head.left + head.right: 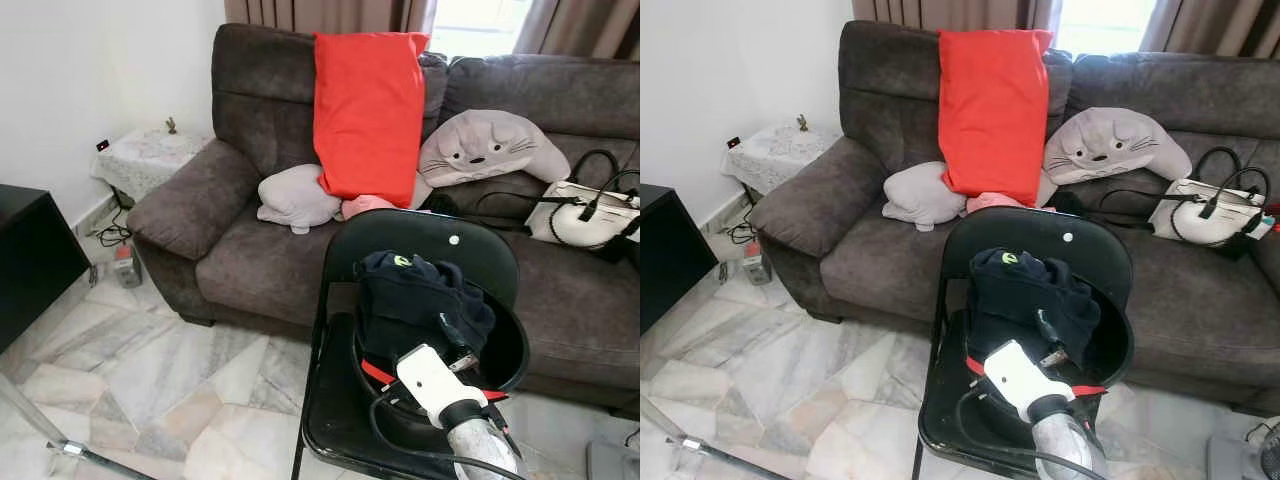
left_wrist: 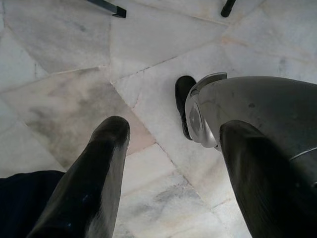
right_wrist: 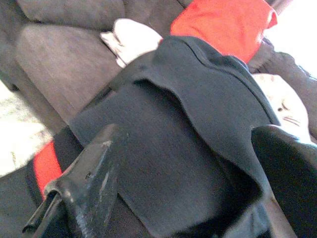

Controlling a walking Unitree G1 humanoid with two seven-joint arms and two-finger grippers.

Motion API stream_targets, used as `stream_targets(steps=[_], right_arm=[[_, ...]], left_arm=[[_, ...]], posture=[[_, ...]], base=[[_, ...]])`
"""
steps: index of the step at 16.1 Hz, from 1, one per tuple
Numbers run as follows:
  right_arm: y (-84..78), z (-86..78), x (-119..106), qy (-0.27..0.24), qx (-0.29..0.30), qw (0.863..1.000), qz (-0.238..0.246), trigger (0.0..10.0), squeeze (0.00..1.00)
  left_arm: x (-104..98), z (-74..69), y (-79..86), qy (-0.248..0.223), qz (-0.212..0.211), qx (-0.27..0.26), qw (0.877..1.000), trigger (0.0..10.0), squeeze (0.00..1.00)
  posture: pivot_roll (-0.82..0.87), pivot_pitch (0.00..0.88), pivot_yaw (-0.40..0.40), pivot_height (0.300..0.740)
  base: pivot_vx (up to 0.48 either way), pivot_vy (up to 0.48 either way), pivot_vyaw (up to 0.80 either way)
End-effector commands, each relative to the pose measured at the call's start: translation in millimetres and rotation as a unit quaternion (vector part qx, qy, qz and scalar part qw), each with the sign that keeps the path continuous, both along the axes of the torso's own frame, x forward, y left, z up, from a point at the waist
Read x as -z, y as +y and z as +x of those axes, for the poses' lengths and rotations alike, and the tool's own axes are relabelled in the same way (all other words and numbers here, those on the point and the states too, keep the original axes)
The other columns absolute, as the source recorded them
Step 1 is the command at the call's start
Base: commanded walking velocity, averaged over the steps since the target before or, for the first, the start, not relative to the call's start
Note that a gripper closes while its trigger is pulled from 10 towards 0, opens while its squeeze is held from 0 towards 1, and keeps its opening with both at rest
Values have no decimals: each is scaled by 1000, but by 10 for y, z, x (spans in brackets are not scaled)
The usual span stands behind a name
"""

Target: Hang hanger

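Chair: we are seeing it standing before the sofa.
Clothes: lying on the chair.
Bag: sitting on the sofa's right.

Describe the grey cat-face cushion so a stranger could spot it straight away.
Start at the dark brown sofa against the far wall. Right of the tall red pillow leaning on its backrest sits the grey cat-face cushion. Whiskers, small eyes and pointed corners set it apart from the plain grey cushion.

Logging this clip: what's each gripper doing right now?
Left gripper: open, empty, hanging above the marble floor.
Right gripper: open, fingers either side of the dark navy garment, not gripping.
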State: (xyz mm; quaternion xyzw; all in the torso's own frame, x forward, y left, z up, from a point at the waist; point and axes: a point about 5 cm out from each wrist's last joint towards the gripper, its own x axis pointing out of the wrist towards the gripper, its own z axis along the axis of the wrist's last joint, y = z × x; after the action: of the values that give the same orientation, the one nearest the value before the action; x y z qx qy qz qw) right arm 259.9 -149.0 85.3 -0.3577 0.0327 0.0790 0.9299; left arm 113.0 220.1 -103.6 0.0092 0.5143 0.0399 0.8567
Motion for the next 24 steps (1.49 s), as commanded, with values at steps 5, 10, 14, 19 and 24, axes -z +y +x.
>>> stream_targets(steps=[5, 10, 14, 19, 24], right_arm=[[-36, -244, -144, -51, 29, 996, -71, 10000, 0], [-298, -211, -124, -50, 116, 988, -87, 10000, 0], [-379, -65, -155, -56, 141, 985, -80, 10000, 0], [-297, -27, -75, -43, 131, 989, -55, 10000, 0], [-270, 48, -11, -39, 112, 991, -53, 10000, 0]], left_arm=[[7, -32, 22, 7, 5, -3, 1000, 10000, 0], [6, -31, 26, 9, 5, 6, 1000, 10000, 0], [5, -31, 24, 8, 4, 7, 1000, 10000, 0], [5, -30, 27, 8, 4, 2, 1000, 10000, 0], [5, -23, 21, 8, 3, 2, 1000, 10000, 0]], posture=[[-82, 0, 5, 740], [-95, 0, 14, 740], [-82, 0, 9, 740], [-72, 0, 8, 740], [-70, 0, 9, 740]], base=[[0, 0, 0], [0, 0, 0], [0, 0, 0], [0, 0, 0], [0, 0, 0]])
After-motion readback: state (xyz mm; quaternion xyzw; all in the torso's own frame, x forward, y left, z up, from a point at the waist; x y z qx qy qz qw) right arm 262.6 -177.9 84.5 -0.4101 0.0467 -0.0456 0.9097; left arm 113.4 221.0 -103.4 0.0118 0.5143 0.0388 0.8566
